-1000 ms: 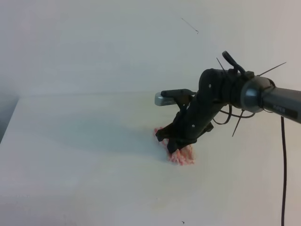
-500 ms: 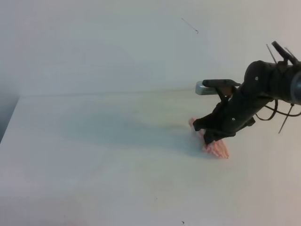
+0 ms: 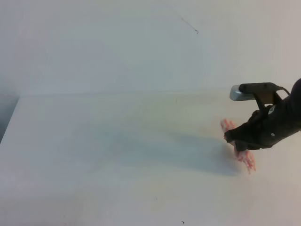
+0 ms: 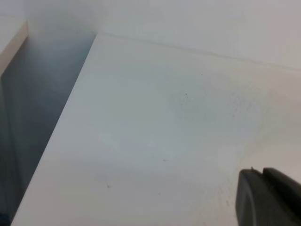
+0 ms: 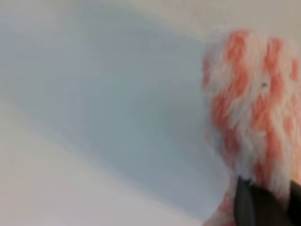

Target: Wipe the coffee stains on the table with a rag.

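The pink-and-white rag (image 3: 246, 160) hangs bunched from my right gripper (image 3: 241, 145), which is shut on it low over the white table (image 3: 94, 155) near the right edge of the exterior view. Up close in the right wrist view, the fluffy striped rag (image 5: 249, 103) fills the right side above a dark fingertip (image 5: 261, 205). The coffee stains do not show in any view. Only a dark piece of my left gripper (image 4: 268, 197) shows at the bottom right of the left wrist view, above the bare table (image 4: 164, 132); its jaws are hidden.
The table's left edge (image 4: 61, 127) drops off to a dark gap. A pale wall (image 3: 117, 47) rises behind the table's far edge. A few tiny dark specks (image 3: 183, 222) dot the tabletop.
My right gripper has swept to the right across the table, dragging the rag from the middle to near the right edge of the exterior view.
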Tool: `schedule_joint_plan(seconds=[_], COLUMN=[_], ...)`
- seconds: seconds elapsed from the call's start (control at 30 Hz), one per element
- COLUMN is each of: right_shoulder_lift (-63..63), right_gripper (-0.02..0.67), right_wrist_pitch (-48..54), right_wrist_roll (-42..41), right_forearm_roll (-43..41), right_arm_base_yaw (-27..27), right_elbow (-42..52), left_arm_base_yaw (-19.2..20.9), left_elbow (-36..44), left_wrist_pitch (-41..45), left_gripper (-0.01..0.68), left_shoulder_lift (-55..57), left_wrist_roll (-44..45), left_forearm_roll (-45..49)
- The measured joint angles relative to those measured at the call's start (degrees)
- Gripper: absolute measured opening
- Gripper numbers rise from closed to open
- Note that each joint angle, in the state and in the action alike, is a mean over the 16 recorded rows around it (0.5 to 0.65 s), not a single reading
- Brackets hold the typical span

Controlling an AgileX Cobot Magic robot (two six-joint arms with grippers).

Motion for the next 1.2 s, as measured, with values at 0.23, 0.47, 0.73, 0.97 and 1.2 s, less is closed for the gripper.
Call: schedule_joint_plan(seconds=[0.23,0.47,0.73,0.97,1.2], right_shoulder_lift=[-2.9,-3.2,-3.2,-4.2,-7.1], right_gripper=[-0.001,0.014,0.204,0.383,0.344], right_wrist_pitch=[-2.5,-3.0,-2.6,-1.4,-0.9], right_wrist_roll=[1.5,2.8,2.5,0.7,-1.8], right_forearm_roll=[-3.7,-6.1,-6.1,-6.1,-6.0], right_arm_base_yaw=[-1.0,-1.4,-1.4,-1.4,-1.4], right_elbow=[4.7,5.7,5.8,5.8,5.8], left_arm_base_yaw=[0.0,0.0,0.0,0.0,0.0], left_elbow=[0.0,0.0,0.0,0.0,0.0], left_wrist_pitch=[0.0,0.0,0.0,0.0,0.0], left_gripper=[0.001,0.0,0.001,0.0,0.001], left_shoulder_lift=[0.0,0.0,0.0,0.0,0.0], left_wrist_roll=[0.0,0.0,0.0,0.0,0.0], left_forearm_roll=[0.0,0.0,0.0,0.0,0.0])
